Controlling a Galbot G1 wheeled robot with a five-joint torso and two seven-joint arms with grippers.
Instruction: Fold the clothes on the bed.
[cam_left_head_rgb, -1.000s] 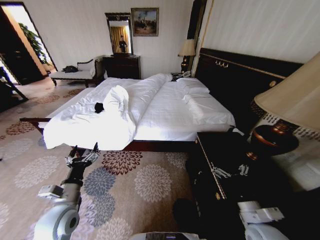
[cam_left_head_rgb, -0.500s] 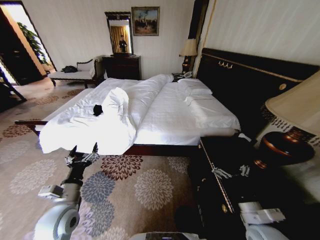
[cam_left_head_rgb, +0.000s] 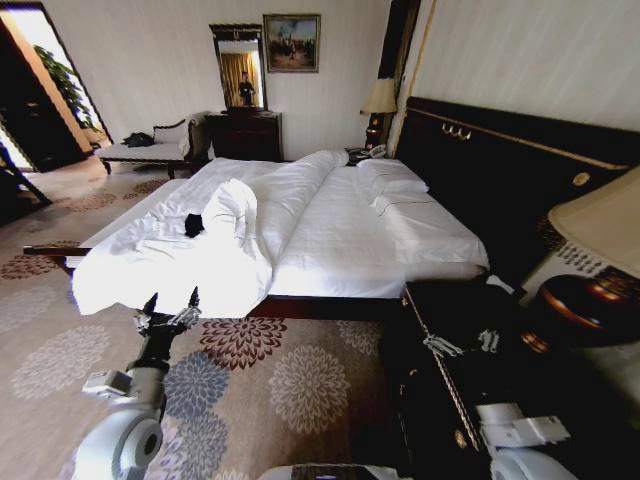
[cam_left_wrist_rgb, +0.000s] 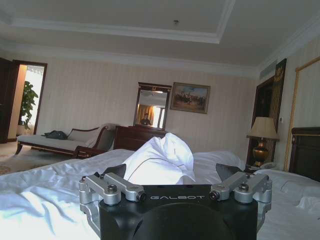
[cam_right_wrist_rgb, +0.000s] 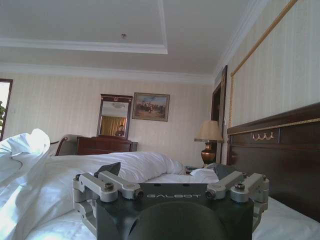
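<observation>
White sheets and a rumpled duvet cover the bed (cam_left_head_rgb: 330, 225), and the clothes (cam_left_head_rgb: 194, 224), a small dark bundle, lie on the duvet near the foot end, beside a raised fold. The left gripper (cam_left_head_rgb: 170, 302) hangs at the bed's near long side, jaws spread wide and empty. The right gripper (cam_right_wrist_rgb: 170, 172) is likewise wide open, holding nothing.
</observation>
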